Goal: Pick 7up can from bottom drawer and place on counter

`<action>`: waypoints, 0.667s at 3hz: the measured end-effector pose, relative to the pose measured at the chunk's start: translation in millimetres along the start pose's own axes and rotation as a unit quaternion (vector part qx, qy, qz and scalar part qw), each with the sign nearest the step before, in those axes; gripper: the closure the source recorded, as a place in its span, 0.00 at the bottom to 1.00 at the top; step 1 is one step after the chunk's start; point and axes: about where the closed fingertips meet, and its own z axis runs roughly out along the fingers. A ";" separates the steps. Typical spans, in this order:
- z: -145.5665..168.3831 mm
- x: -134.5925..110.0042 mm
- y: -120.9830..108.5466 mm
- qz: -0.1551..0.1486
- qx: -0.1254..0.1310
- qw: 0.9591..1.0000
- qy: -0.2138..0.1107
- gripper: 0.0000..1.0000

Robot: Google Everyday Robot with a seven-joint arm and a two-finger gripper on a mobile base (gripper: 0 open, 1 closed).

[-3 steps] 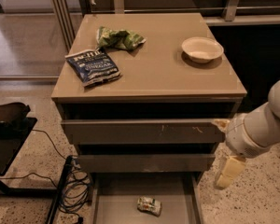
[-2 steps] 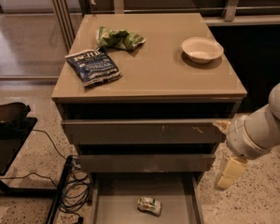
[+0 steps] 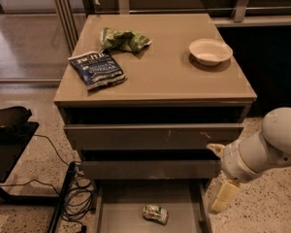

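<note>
The 7up can (image 3: 155,214), small, dented, whitish with green marks, lies on its side on the grey floor of the pulled-out bottom drawer (image 3: 121,217). My gripper (image 3: 219,174) hangs to the right of the drawers, at the height of the middle drawer, up and to the right of the can and apart from it. It is open and empty, with one cream finger (image 3: 224,196) pointing down past the drawer's right edge. The tan counter (image 3: 169,72) tops the cabinet.
On the counter lie a green chip bag (image 3: 124,39), a dark blue chip bag (image 3: 97,69) and a white bowl (image 3: 210,51). The two upper drawers (image 3: 150,136) stand partly open. Black cables (image 3: 77,193) and a dark stand (image 3: 7,135) are on the left floor.
</note>
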 end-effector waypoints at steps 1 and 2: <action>52.8 11.9 17.6 0.018 0.007 0.998 -0.057 0.00; 101.0 29.6 22.5 0.044 0.027 0.995 -0.082 0.00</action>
